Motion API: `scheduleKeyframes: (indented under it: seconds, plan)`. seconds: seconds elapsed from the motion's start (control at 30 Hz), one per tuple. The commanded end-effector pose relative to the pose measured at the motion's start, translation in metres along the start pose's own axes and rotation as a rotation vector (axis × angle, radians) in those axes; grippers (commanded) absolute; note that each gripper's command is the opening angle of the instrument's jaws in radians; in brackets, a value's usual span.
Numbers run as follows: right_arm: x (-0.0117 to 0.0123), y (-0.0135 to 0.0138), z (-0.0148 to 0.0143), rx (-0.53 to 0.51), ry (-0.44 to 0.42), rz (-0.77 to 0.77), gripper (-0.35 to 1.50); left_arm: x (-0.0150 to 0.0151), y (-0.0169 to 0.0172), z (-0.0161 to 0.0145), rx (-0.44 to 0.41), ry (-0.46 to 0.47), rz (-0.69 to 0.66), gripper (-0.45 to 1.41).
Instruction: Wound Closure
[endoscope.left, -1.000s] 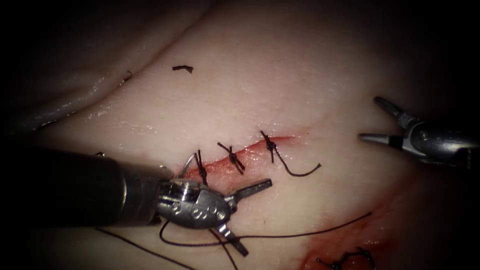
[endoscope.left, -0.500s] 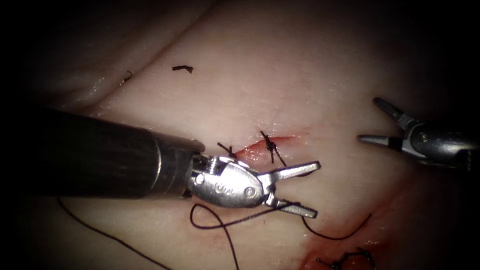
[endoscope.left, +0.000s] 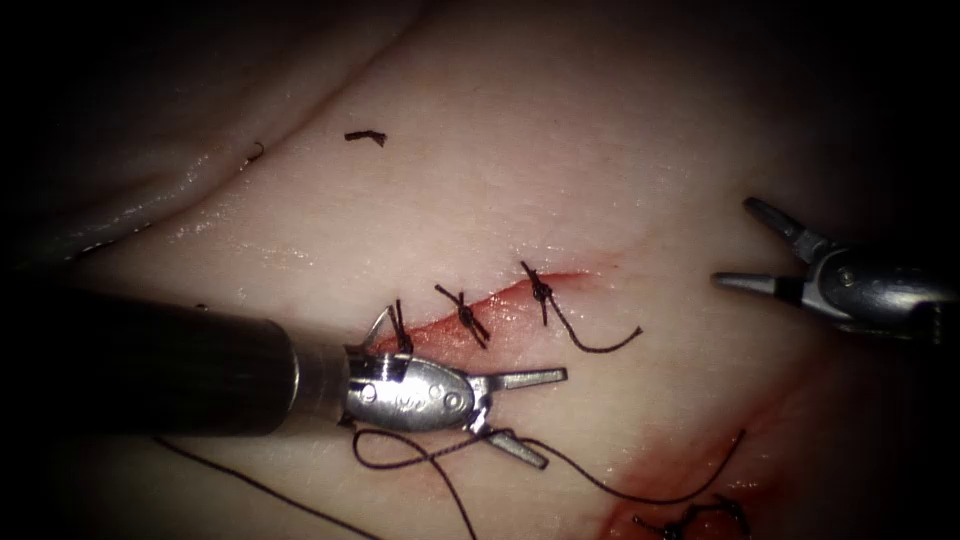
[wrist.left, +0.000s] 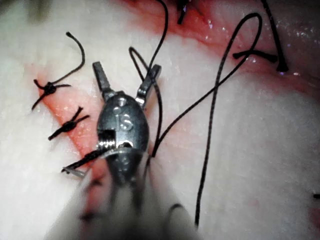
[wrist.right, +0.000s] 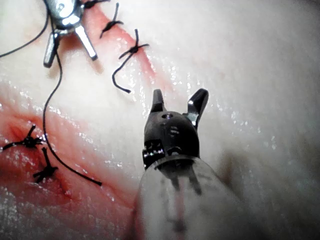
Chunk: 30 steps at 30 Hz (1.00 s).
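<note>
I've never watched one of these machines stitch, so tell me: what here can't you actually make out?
- Needle: a grey curve by the left tool, in the endoscope view; the tool's body hides its lower part, so whether it sits in the tissue is unclear.
- Thread: the bottom edge cuts off its strands.
- Right tool: its shaft leaves the right edge.

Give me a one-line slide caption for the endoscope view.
Left tool open over loose thread, right tool open and empty, beside a cut with three knots; needle at its left end.
</note>
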<state>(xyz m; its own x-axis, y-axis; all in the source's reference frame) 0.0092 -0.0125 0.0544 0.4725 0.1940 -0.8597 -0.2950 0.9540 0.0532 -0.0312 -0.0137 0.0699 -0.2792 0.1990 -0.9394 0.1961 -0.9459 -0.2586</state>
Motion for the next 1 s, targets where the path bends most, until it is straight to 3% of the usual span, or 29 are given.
scheduleKeyframes:
  seconds: [0.03,0.17,0.3,0.43,0.5,0.6,0.7,0.73,0.83,1.0]
  plan:
    - [-0.0002,-0.0007,0.001,0.005,0.002,-0.001,1.25,-0.0013,0.0006,0.0004,-0.013,-0.046,-0.002,1.11]
    - [-0.0003,-0.0009,0.0013,0.015,-0.002,-0.003,1.23,-0.0041,0.0011,-0.0009,-0.053,-0.22,0.031,1.21]
    - [-0.0003,-0.0012,0.0015,0.036,0.003,-0.008,1.2,-0.0053,0.0006,-0.0024,-0.113,-0.344,0.296,1.1]
    - [-0.0003,-0.0014,0.0016,0.044,-0.001,-0.01,1.18,-0.0045,0.0009,-0.0034,-0.152,-0.483,0.361,1.03]
    - [-0.0003,-0.0015,0.0018,0.053,-0.002,-0.012,1.16,-0.0025,0.0009,-0.0041,-0.158,-0.55,0.397,0.79]
    - [-0.0003,-0.0017,0.002,0.061,-0.002,-0.014,1.15,0.0006,0.0001,-0.0044,-0.13,-0.519,0.423,0.48]
    - [-0.0002,-0.0018,0.0021,0.066,-0.001,-0.016,1.15,0.0037,-0.0004,-0.0041,-0.056,-0.454,0.42,0.49]
    - [-0.0003,-0.0018,0.002,0.068,-0.003,-0.016,1.15,0.0058,-0.0009,-0.0034,0.02,-0.403,0.384,0.64]
    - [-0.0003,-0.0018,0.0019,0.076,-0.005,-0.016,1.13,0.0085,-0.0017,-0.0023,0.118,-0.34,0.338,0.8]
    - [-0.0003,-0.002,0.0017,0.082,-0.035,-0.019,1.13,0.0109,-0.0035,-0.0006,0.287,-0.306,0.206,0.78]
